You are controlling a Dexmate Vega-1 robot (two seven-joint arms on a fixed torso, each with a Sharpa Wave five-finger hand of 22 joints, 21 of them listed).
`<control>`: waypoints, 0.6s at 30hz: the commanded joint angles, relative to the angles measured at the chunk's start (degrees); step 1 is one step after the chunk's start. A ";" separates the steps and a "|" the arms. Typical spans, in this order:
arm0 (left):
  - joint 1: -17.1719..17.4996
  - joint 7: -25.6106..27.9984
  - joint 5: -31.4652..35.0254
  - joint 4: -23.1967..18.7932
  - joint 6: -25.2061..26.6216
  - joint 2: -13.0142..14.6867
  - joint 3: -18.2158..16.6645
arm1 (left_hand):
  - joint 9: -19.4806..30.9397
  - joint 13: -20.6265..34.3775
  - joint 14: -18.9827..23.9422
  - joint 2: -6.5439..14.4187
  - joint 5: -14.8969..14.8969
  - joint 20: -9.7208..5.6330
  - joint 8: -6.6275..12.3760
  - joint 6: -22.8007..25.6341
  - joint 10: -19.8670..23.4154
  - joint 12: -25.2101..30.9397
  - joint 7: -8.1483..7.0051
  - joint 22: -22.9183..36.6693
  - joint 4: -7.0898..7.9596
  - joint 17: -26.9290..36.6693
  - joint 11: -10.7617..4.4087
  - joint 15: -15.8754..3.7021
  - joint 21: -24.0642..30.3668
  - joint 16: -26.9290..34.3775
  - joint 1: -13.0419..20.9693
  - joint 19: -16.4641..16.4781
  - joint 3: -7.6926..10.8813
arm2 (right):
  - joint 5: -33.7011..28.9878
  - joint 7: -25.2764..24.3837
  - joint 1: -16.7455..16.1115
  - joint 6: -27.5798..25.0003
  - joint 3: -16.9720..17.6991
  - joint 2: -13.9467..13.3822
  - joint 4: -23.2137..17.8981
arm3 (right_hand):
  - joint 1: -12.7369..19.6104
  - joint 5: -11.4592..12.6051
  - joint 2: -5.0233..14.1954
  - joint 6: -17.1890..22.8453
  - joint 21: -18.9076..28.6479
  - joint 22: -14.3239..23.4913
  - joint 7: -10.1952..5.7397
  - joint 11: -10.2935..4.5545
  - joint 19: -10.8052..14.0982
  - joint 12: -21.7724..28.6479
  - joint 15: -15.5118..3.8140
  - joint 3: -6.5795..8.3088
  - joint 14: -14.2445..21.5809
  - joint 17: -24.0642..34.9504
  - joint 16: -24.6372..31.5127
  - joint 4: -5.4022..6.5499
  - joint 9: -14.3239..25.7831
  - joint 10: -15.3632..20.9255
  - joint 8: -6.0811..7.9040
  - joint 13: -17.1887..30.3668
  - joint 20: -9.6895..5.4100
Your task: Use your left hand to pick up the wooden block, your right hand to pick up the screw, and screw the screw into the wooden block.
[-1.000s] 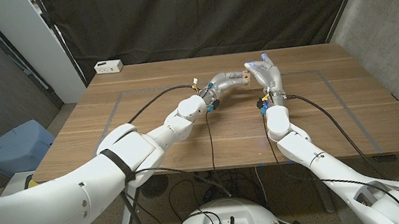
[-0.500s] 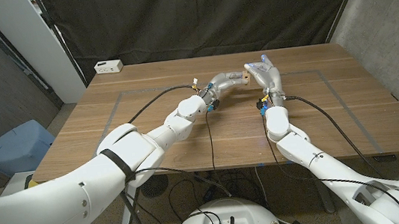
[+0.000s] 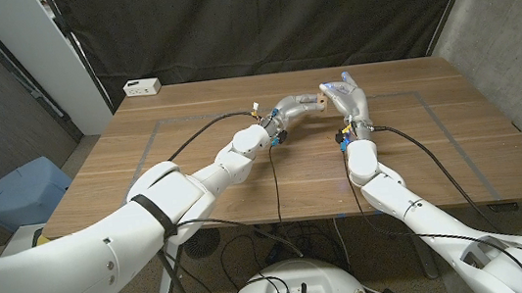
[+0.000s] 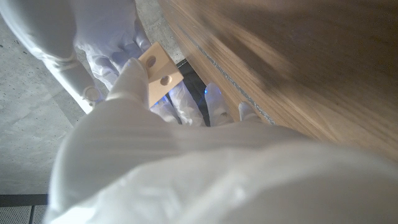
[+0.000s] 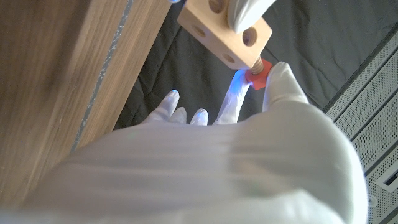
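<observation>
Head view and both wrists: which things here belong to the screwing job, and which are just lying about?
Part of the job:
- wooden block, held by the left hand
- screw with a red head, pinched by the right hand, its shank in a block hole

Just lying about:
- white box at the table's far left corner

The block (image 5: 225, 32) is pale tan wood, and the screw (image 5: 256, 71) has a red head. Both hands, left (image 3: 298, 106) and right (image 3: 347, 96), are white; the table (image 3: 194, 164) is brown-grained.
</observation>
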 commanded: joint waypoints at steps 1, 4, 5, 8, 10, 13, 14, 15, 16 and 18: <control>0.03 -0.14 -0.02 -0.10 -0.37 0.20 -0.03 | 0.21 0.05 -0.25 0.42 0.20 0.00 0.51 0.47 -0.16 0.12 0.16 0.30 0.28 0.11 -0.02 0.02 0.14 0.23 0.03 -0.12 0.06 | -0.63 -0.14 -0.02 0.82 -0.32 0.01 0.53 | 0.17 0.33 0.62 1.01 -0.11 0.14 -0.41 0.14 0.19 -0.22 -0.15 0.01 0.27 0.33 -0.01 0.31 0.18 0.69 0.39 0.25 -0.36; 0.03 -0.18 0.03 -0.15 -0.52 0.27 -0.03 | 0.21 0.04 -0.28 0.42 0.20 -0.04 0.51 0.45 -0.16 0.12 0.15 0.30 0.28 0.11 -0.01 0.03 0.14 0.22 0.04 -0.13 0.06 | -0.80 -0.16 0.02 1.10 -0.40 0.04 0.77 | 0.19 0.33 0.62 0.98 -0.11 0.14 -0.44 0.06 0.20 -0.22 -0.17 0.00 0.30 0.33 -0.02 0.29 0.19 0.71 0.40 0.25 -0.38; 0.06 -0.19 0.00 -0.17 -0.55 0.27 -0.07 | 0.21 0.04 -0.27 0.42 0.20 -0.02 0.51 0.45 -0.14 0.13 0.13 0.30 0.28 0.11 -0.01 0.05 0.14 0.22 0.04 -0.13 0.06 | -0.83 -0.18 0.01 1.14 -0.42 0.04 0.79 | 0.21 0.34 0.63 1.10 -0.11 0.14 -0.38 0.05 0.21 -0.21 -0.19 0.00 0.27 0.33 -0.03 0.29 0.19 0.76 0.46 0.25 -0.40; 0.11 -0.26 0.00 -0.23 -0.65 0.30 -0.10 | 0.21 0.05 -0.30 0.44 0.21 -0.07 0.52 0.48 -0.09 0.15 0.15 0.30 0.28 0.10 -0.01 0.03 0.14 0.21 0.04 -0.14 0.06 | -0.95 -0.17 -0.05 1.28 -0.47 0.01 0.84 | 0.23 0.34 0.63 1.15 -0.11 0.14 -0.38 0.04 0.21 -0.22 -0.21 0.00 0.30 0.33 -0.03 0.27 0.20 0.76 0.50 0.25 -0.40; 0.15 -0.26 0.00 -0.24 -0.69 0.30 -0.12 | 0.21 0.06 -0.27 0.44 0.21 -0.02 0.51 0.45 -0.08 0.16 0.17 0.30 0.27 0.10 -0.01 0.04 0.14 0.22 0.05 -0.14 0.06 | -1.03 -0.11 -0.11 1.24 -0.51 -0.06 0.78 | 0.26 0.34 0.64 1.20 -0.12 0.13 -0.46 0.03 0.21 -0.22 -0.22 0.00 0.35 0.33 -0.02 0.26 0.20 0.80 0.54 0.25 -0.39; 0.18 -0.18 0.05 -0.26 -0.79 0.32 -0.13 | 0.21 0.07 -0.29 0.47 0.21 0.00 0.50 0.41 -0.07 0.17 0.21 0.30 0.29 0.11 0.00 0.05 0.14 0.22 0.04 -0.15 0.06 | -1.15 -0.07 -0.18 1.17 -0.57 -0.14 0.76 | 0.27 0.34 0.65 1.28 -0.12 0.13 -0.44 0.00 0.21 -0.23 -0.27 0.00 0.35 0.34 -0.03 0.25 0.21 0.81 0.59 0.25 -0.38; 0.21 -0.23 -0.02 -0.27 -0.82 0.31 -0.19 | 0.21 0.07 -0.28 0.48 0.21 -0.02 0.51 0.45 -0.07 0.17 0.22 0.30 0.30 0.11 0.00 0.04 0.14 0.22 0.02 -0.14 0.06 | -1.18 0.00 -0.19 1.13 -0.61 -0.19 0.74 | 0.28 0.34 0.65 1.29 -0.12 0.13 -0.40 -0.02 0.20 -0.23 -0.27 -0.01 0.36 0.34 -0.03 0.25 0.21 0.81 0.60 0.25 -0.40; 0.23 -0.22 0.00 -0.29 -0.87 0.34 -0.19 | 0.21 0.08 -0.27 0.49 0.21 -0.05 0.52 0.46 -0.07 0.17 0.22 0.30 0.32 0.11 0.00 0.04 0.14 0.23 -0.01 -0.15 0.04 | -1.21 0.05 -0.23 1.04 -0.67 -0.19 0.76 | 0.28 0.34 0.66 1.24 -0.12 0.13 -0.43 -0.01 0.20 -0.23 -0.30 -0.01 0.35 0.34 -0.04 0.25 0.21 0.82 0.58 0.25 -0.39; 0.24 -0.20 0.00 -0.30 -0.89 0.34 -0.20 | 0.21 0.08 -0.26 0.48 0.21 -0.04 0.51 0.45 -0.07 0.18 0.18 0.30 0.31 0.11 0.00 0.00 0.14 0.24 -0.01 -0.15 0.04 | -1.26 0.03 -0.22 1.01 -0.69 -0.18 0.79 | 0.29 0.35 0.67 1.30 -0.12 0.13 -0.44 -0.02 0.21 -0.24 -0.33 -0.01 0.35 0.34 -0.05 0.25 0.21 0.82 0.62 0.25 -0.41; 0.26 -0.17 0.05 -0.31 -0.90 0.36 -0.19 | 0.21 0.10 -0.24 0.48 0.21 -0.06 0.51 0.44 -0.04 0.19 0.20 0.30 0.32 0.11 0.00 0.03 0.14 0.24 -0.03 -0.14 0.03 | -1.38 0.02 -0.18 1.06 -0.76 -0.20 0.89 | 0.30 0.35 0.67 1.31 -0.12 0.13 -0.47 0.00 0.21 -0.25 -0.39 -0.01 0.36 0.34 -0.05 0.24 0.22 0.81 0.64 0.25 -0.41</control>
